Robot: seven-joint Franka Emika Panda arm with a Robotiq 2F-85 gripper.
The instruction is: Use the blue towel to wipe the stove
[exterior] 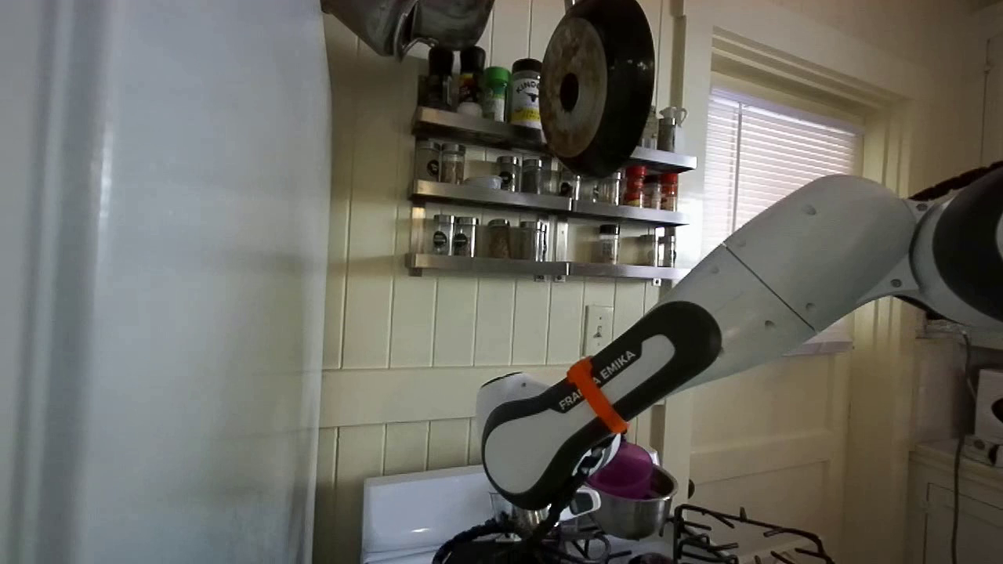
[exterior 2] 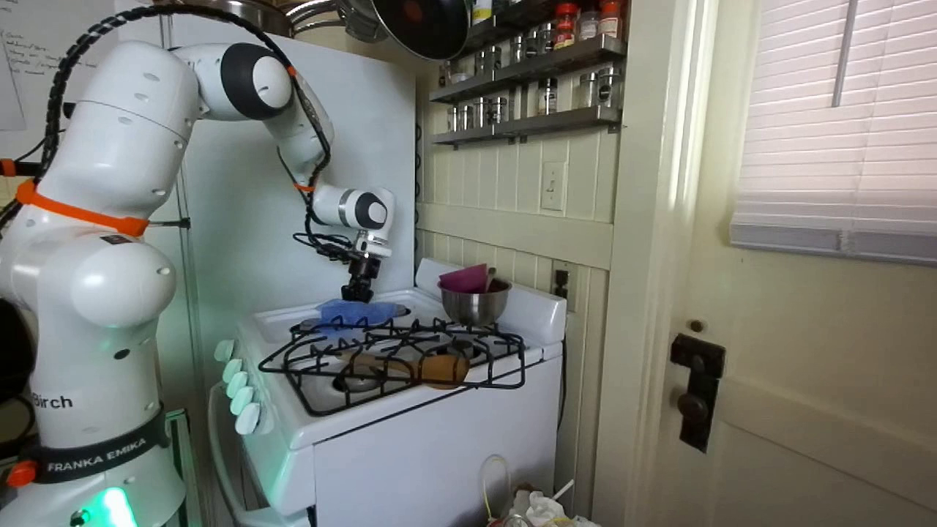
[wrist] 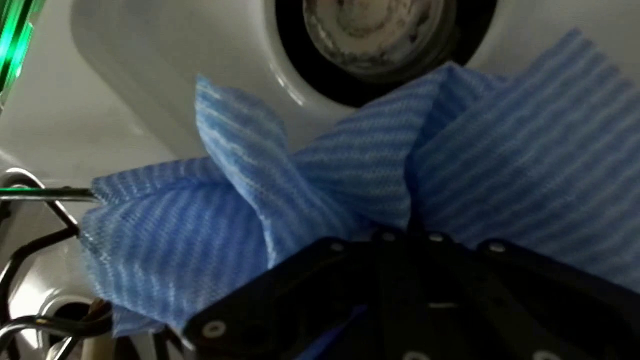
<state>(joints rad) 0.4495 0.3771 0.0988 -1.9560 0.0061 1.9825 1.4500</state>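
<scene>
The closed claw (exterior 2: 356, 294) grips the bunched towel (wrist: 520, 165), which should sweep the stove (exterior 2: 439, 432) in low strokes without snagging the grate (wrist: 75, 326).

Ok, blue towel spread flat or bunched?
Bunched: in the wrist view, the blue towel is creased into folds that gather at the tool.

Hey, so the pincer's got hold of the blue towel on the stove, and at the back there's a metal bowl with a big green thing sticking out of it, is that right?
Not quite: the big thing sticking out of the metal bowl is purple, as both exterior views show. The pincer does have hold of the blue towel on the stove.
</scene>
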